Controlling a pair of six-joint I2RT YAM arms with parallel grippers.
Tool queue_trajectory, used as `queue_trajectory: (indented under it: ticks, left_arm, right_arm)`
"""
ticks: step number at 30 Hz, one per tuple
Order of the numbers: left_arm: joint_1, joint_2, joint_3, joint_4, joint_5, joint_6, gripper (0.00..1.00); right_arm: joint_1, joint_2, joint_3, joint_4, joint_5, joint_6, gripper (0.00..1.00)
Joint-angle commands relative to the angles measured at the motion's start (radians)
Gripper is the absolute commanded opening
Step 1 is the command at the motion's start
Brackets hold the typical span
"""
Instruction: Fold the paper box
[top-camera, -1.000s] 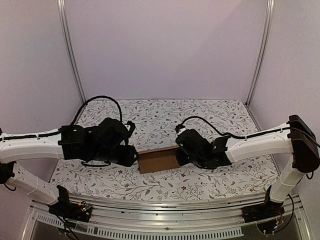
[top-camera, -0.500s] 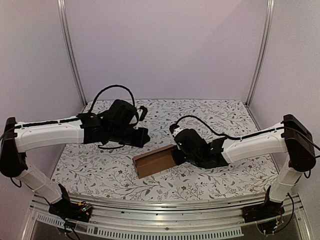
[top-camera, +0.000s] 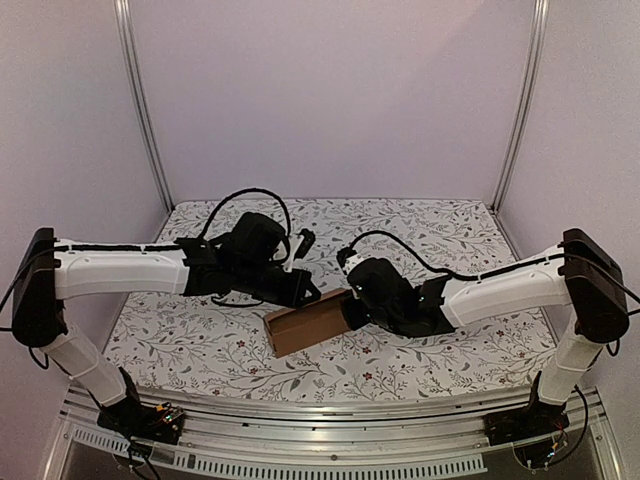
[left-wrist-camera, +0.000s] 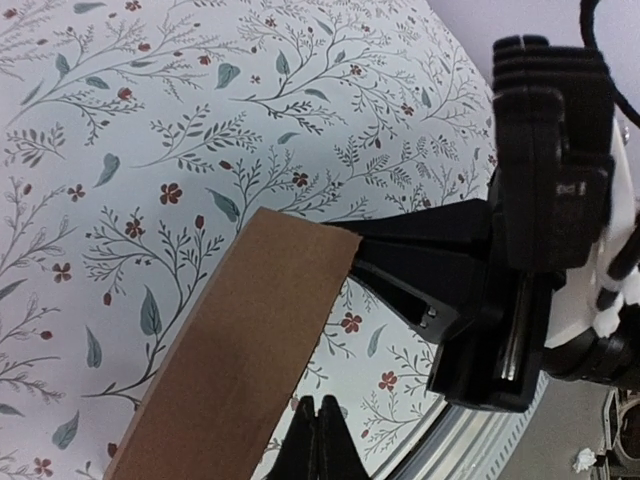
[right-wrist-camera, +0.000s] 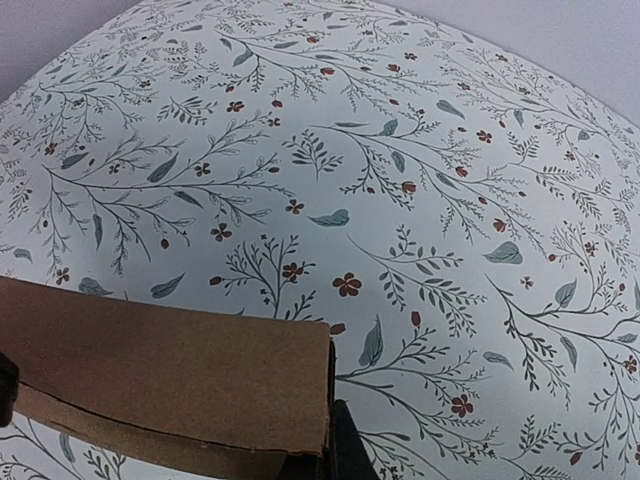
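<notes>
lying slantwise, the paper box (top-camera: 308, 322) looks plain brown and elongated.

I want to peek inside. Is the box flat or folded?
Folded: the paper box shows a top face and a side wall.

2 white arms (top-camera: 120, 272) with black joints (top-camera: 590, 285) and looping black cables (top-camera: 250, 190).

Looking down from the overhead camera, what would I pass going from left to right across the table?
The left arm → paper box → right gripper, at the box's right end → right arm.
</notes>
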Motion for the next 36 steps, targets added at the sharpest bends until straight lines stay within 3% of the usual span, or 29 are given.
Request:
queue_trajectory:
  ticks: [1,13,25,32,36]
  left_arm:
    - [0.011,0.037,-0.041,0.060,0.065,-0.018,0.00]
    - [0.011,0.069,-0.062,0.072,0.046,-0.018,0.00]
    - [0.013,-0.023,-0.053,0.083,0.099,0.008,0.00]
    - [0.018,-0.057,-0.039,0.023,-0.036,0.058,0.00]
    - [0.019,-0.028,-0.030,0.015,-0.046,0.089,0.00]
  right_arm:
    - [-0.005,0.060,-0.032,-0.079,-0.040,-0.008,0.00]
    - [-0.004,0.060,-0.036,-0.079,-0.046,0.001,0.00]
    - [-0.004,0.064,-0.034,-0.079,-0.053,0.000,0.00]
    - [-0.004,0.064,-0.032,-0.080,-0.054,-0.001,0.00]
    - [-0.004,0.066,-0.030,-0.080,-0.054,-0.001,0.00]
